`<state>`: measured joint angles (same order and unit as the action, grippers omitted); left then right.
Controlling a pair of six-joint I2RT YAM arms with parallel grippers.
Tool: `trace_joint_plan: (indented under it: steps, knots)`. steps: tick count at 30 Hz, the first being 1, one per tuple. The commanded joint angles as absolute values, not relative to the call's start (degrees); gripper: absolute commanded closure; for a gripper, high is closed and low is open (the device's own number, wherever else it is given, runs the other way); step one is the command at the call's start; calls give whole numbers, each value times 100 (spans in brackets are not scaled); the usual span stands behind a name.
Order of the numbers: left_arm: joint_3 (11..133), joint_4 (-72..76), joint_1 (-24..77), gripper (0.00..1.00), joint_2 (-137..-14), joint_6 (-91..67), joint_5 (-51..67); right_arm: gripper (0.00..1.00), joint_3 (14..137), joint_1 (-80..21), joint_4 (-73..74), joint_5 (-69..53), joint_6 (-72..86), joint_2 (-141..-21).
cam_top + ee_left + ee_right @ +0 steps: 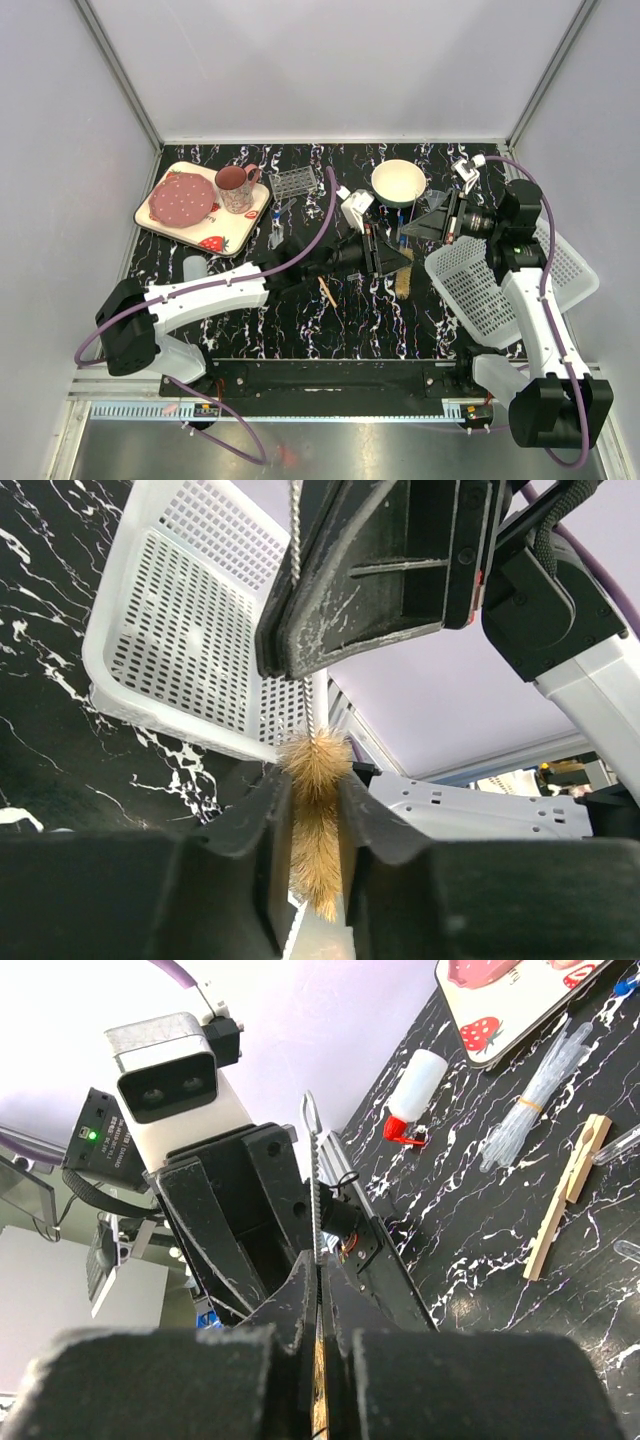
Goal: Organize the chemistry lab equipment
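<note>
The black marbled desk is carrying everything. At its right side a white perforated basket is hanging partly over the edge. The left wrist view is showing the basket's mesh wall close up, which the overhead view is flattening. At far left a strawberry-print tray is holding a dotted plate and a pink mug.

The two arms are meeting near the middle of the desk, just left of the basket, and both are gripping one test-tube brush. The left hand is standing narrow, its fingers pressing on the tan bristles from both sides. The right hand is pinching the brush's twisted wire stem between fully closed fingertips. Only the wrist views are showing these two grips; from above the hands are hiding just part of the brush.

A cream bowl is sitting behind the hands, and a small clear tube rack is standing just right of the tray.

The right wrist view is picking out smaller pieces lying on the desk. A white wash bottle with a red spout is lying on its side. A banded bundle of clear pipettes is lying near it, and a wooden test-tube clamp is resting beside the bundle.
</note>
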<state>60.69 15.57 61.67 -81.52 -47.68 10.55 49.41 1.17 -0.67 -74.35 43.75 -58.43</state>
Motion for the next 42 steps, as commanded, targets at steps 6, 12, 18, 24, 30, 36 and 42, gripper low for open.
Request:
trace_joint_plan:
  steps: [6, 12, 18, 24, 30, 36, 42]
  knots:
    - [5872, 1346, 6196, 18, -7287, -4360, 537, 100, 5089, 272, 217, -7752, 3447, -5484]
    - [5371, 291, 6117, 1, -6128, -3841, -342, 100, 5396, 571, 1138, -7559, 2518, -5423]
    - [4738, -922, 6012, 1, -4713, -3735, -1414, 100, 6116, 808, 3107, -6602, 541, -5432]
    - [4009, -1836, 5977, 1, -3692, -4157, -2197, 99, 6521, 993, 4130, -5477, -632, -5405]
    - [3701, -2337, 5968, 1, -3393, -4500, -2355, 98, 6592, 1300, 4412, -4747, -853, -5326]
    - [3656, -2575, 5968, 1, -3542, -4597, -2338, 98, 6671, 1538, 4517, -4351, -931, -5282]
    - [3762, -2715, 5968, 1, -3876, -4544, -2224, 99, 6864, 1722, 4737, -3789, -1028, -5458]
